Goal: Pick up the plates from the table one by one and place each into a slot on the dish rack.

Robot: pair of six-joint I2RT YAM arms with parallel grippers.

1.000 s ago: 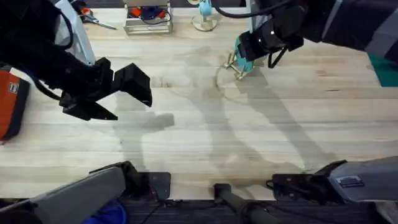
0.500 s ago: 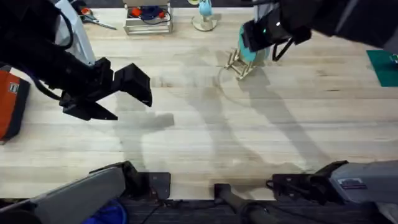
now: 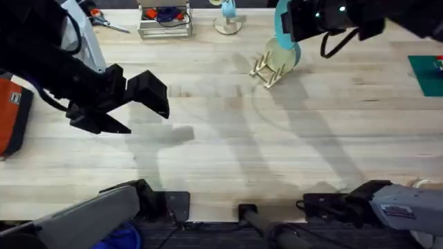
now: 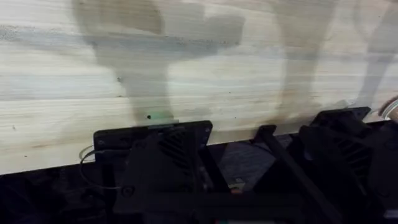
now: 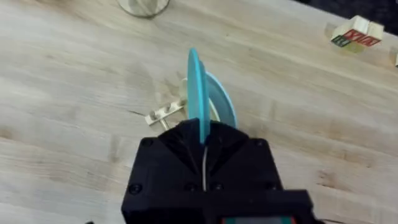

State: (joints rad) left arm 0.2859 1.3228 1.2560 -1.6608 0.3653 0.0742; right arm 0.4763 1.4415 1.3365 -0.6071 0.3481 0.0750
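Here the right gripper carries a turquoise plate on edge above the dish rack, which stands near the far edge of the table, right of its middle. The fingers are pinched narrow on the plate's rim, the disc upright between them and lined up along the gripper's own axis.

In the right wrist view a light-blue plate stands just behind the turquoise one, and a cream plate leans in the rack in the overhead view; which pegs hold each cannot be told. That probably leaves little free room, so the step in hand is likely the lowering of this plate into an open slot.

Done well, it would mean keeping the plate vertical and parallel to those already racked, bringing its lower edge straight down between two free pegs (the rack is barely wider than a plate, so sideways drift could tip it or knock a neighbour), and letting go only once the rim rests on the base.

The left gripper hovers over the table's left side, its fingers spread wide and holding nothing, well apart from the rack.
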